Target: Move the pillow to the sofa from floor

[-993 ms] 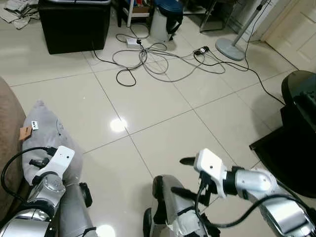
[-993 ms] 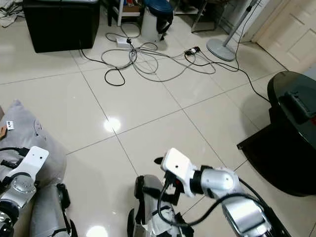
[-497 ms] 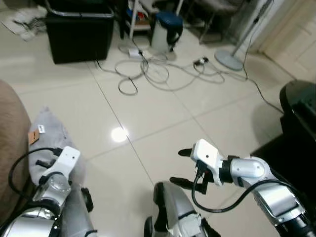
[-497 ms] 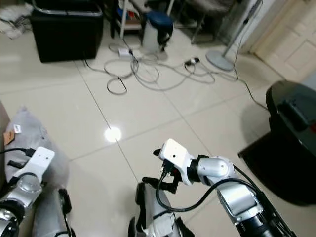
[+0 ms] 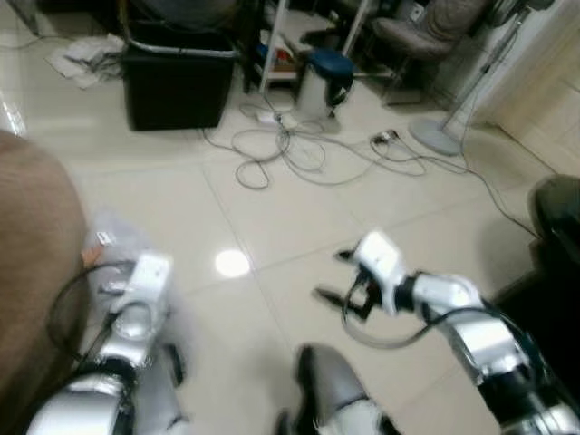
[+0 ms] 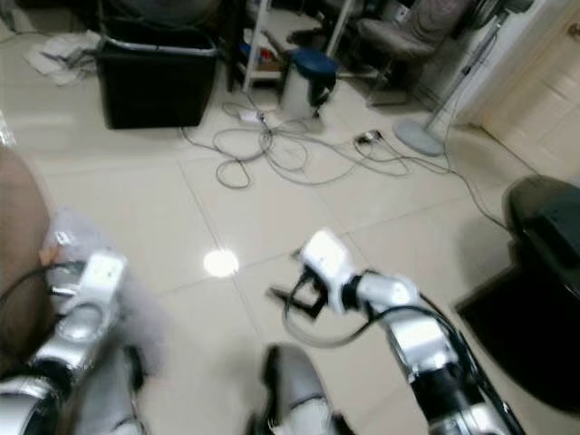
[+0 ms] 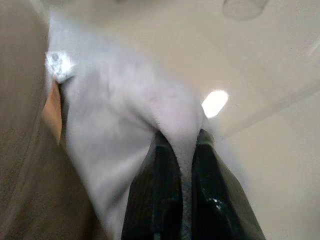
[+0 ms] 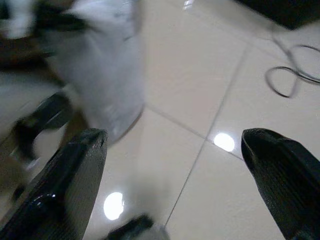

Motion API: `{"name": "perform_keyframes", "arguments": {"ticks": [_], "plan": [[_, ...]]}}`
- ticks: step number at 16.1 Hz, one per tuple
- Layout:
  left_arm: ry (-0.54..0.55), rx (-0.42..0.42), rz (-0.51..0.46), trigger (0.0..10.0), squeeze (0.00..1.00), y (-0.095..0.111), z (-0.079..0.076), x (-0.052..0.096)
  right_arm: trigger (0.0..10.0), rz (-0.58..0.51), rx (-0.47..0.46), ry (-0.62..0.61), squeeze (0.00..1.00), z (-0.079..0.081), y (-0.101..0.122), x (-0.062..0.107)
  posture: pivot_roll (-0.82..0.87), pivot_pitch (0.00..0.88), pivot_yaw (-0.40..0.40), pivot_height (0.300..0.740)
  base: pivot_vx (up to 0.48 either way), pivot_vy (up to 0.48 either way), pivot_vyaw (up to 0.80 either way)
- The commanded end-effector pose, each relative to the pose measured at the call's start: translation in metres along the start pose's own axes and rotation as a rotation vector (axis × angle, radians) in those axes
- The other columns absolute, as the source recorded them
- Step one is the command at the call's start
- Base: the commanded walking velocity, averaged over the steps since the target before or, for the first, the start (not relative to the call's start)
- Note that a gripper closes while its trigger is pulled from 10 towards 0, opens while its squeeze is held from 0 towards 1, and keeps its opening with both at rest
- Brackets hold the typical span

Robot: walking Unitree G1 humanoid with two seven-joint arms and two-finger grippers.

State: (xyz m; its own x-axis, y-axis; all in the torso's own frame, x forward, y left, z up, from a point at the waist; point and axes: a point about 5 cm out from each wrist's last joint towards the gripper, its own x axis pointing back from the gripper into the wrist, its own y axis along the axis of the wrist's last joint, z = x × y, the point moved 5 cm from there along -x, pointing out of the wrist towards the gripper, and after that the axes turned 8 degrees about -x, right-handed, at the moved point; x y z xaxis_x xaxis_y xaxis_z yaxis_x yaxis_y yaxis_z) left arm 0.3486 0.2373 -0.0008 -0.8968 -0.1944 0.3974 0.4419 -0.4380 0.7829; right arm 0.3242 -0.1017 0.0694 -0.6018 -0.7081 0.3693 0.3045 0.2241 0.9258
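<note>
At the robot's lower left, the left tool [image 7: 180, 165] has its two black fingers [image 7: 160, 185] drawn close together, pinching a fold of the grey pillow [image 7: 115, 120] between them; the fabric bulges up out of the narrow gap. The pillow [image 5: 113, 240] rests against the brown sofa [image 5: 32, 263], which rises on the robot's left, and a small white tag and an orange-brown label show on the pillow's side nearest the sofa. Whether the pillow's underside touches the floor cannot be told through the blur.

The right tool [image 5: 333, 276] hovers out in front over the pale tiled floor [image 5: 299, 208], its fingers spread wide apart with nothing between them. In the right wrist view the two fingertips [image 8: 75, 165] stand far apart, framing bare tile and a bright reflection of light.

Farther off, a tangle of cables [image 5: 299, 149] lies across the tiles. Behind it stand a black bin [image 5: 177, 77], a small white can with a blue lid [image 5: 324, 77], and the round base of a standing fan [image 5: 438, 136]. A dark piece of furniture [image 6: 544, 272] sits at the right edge.
</note>
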Motion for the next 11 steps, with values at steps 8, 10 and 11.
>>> {"name": "perform_keyframes", "arguments": {"ticks": [8, 10, 11], "plan": [[-0.134, 0.168, -0.659, 10.0, 0.0, 0.167, 0.027, 0.054, 10.0, -0.231, -0.274, -0.369, 0.0, -0.006, 0.008, -0.009, 0.18, 0.0, 0.024, 0.592, 0.0, 0.0, 0.0], [-0.18, 0.234, -0.617, 10.0, 0.0, 0.156, 0.029, 0.064, 10.0, -0.195, -0.282, -0.421, 0.0, -0.01, 0.003, -0.012, 0.18, 0.0, 0.027, 0.607, 0.0, 0.0, 0.0], [-0.184, 0.239, -0.603, 10.0, 0.0, 0.151, 0.03, 0.068, 10.0, -0.187, -0.283, -0.435, 0.0, -0.013, 0.004, -0.012, 0.19, 0.0, 0.018, 0.612, 0.0, 0.0, 0.0]]}}
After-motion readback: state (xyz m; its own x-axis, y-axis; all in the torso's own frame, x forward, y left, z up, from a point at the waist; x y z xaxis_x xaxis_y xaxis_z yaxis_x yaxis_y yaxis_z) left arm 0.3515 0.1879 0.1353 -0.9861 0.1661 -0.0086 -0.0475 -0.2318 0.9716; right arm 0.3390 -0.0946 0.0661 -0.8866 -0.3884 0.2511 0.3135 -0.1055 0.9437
